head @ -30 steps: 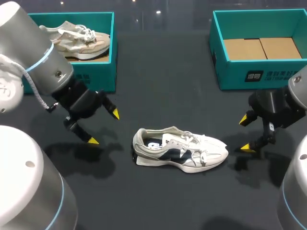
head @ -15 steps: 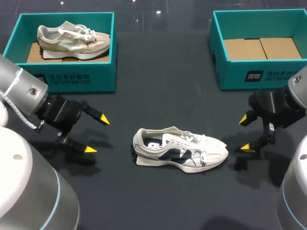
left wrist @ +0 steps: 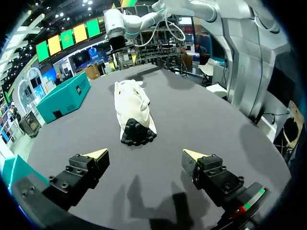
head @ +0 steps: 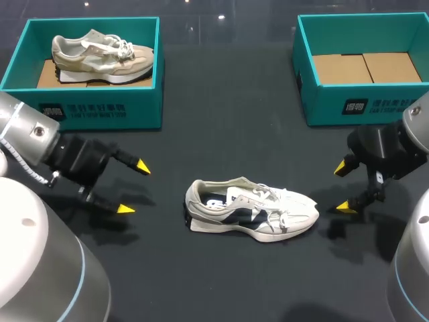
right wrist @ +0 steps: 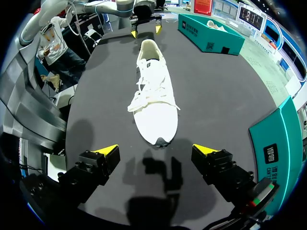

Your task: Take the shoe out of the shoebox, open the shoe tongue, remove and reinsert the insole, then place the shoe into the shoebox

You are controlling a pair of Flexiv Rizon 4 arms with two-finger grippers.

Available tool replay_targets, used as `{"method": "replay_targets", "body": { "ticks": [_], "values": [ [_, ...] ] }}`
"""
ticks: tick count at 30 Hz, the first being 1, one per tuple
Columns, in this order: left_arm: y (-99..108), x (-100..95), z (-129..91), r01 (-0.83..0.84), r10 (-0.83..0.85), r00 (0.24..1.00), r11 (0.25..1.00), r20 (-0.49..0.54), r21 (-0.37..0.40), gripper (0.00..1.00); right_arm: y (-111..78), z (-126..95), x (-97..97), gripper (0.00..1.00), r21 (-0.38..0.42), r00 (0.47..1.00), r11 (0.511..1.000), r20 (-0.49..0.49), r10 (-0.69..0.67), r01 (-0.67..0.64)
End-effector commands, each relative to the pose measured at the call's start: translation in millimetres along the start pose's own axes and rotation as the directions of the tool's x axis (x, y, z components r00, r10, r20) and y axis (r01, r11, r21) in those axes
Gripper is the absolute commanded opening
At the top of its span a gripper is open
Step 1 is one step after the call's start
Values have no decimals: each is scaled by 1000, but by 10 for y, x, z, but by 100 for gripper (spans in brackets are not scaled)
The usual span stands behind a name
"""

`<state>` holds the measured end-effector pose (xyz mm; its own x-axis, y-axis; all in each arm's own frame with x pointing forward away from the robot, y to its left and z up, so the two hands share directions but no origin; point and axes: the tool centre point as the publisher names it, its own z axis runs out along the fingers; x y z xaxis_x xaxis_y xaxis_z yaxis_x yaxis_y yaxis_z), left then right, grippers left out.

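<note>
Your left claw (left wrist: 146, 154) hangs low over the table (left wrist: 201, 120), its yellow-tipped fingers spread wide with nothing between them. Ahead of it, not touching, lies the white shoe (left wrist: 134, 108), dark heel toward this claw and toe pointing away. Your right claw (right wrist: 156, 150) is also wide open and holds nothing. The same shoe lies ahead of it toe first, laces up. Only this wrist view looks into the shoe's collar opening at the far end. Each wrist view shows the other claw beyond the shoe.

The head view alone shows the shoe's side with its navy panel. The shoe rests on its sole between the two claws, apart from both. Farther off, beyond the left claw, a teal shoebox (head: 100, 107) holds a beige shoe (head: 100, 57). Beyond the right claw, a second teal shoebox (head: 375, 106) holds only cardboard.
</note>
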<state>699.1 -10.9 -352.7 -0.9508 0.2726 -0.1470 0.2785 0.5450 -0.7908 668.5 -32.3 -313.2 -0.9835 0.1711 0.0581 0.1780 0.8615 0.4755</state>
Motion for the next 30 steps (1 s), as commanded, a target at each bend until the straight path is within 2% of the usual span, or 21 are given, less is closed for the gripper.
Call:
{"method": "replay_targets", "body": {
  "ticks": [1,5,10,23,30],
  "values": [
    [141,151,98,19,-24,997,998,72,68,100,-1,-3,20,100,3,1000,1000,4,0,0],
    [188,234,120,43,-61,987,992,150,120,100,-1,-3,20,100,3,1000,1000,4,0,0],
    [273,246,135,70,-105,979,979,178,189,100,-1,-3,20,100,3,1000,1000,4,0,0],
    [516,207,98,161,-213,964,942,156,294,100,-1,-3,20,100,3,1000,1000,4,0,0],
    [540,183,123,164,-218,963,941,156,297,100,-1,-3,20,100,3,1000,1000,4,0,0]
  ]
}}
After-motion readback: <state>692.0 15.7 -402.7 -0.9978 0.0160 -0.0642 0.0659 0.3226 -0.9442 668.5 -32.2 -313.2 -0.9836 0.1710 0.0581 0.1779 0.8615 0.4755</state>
